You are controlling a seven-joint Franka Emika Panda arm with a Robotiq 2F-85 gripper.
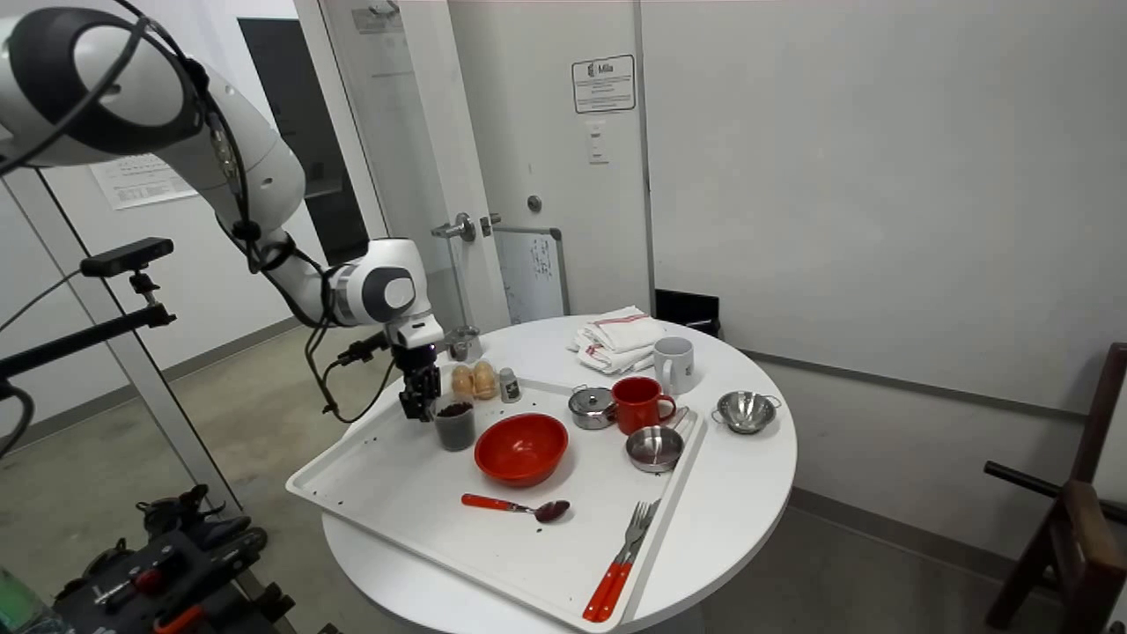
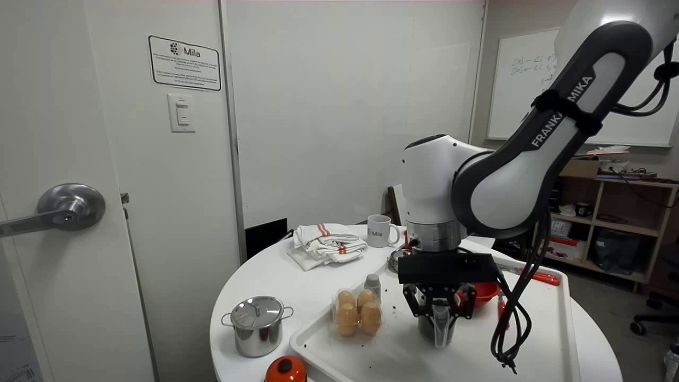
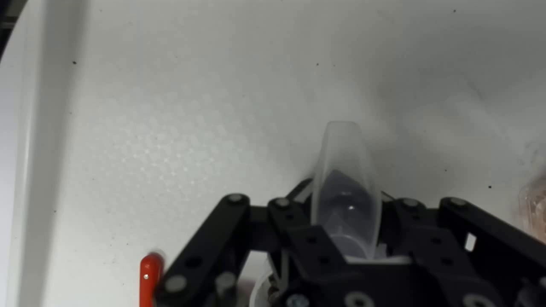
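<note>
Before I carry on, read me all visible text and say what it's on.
"Mila": wall sign, in both exterior views.
"Mila": white mug.
"FRANKA" and "MIKA": robot arm, a black strap between.
Too small or blurred to read: the sign's lower lines; handwriting on wall whiteboard and small whiteboard; posted sheet; grey container label; dark bag mark.

The gripper [image 3: 346, 194] clasps a clear handle [image 3: 342, 147] over the tray [image 3: 170, 85], hiding much of a cup [image 3: 257, 292]. Specks [image 3: 74, 62] dot the tray; a red handle [image 3: 147, 281] lies at the view's lower left, a carton [image 3: 535, 204] at the right edge.
</note>
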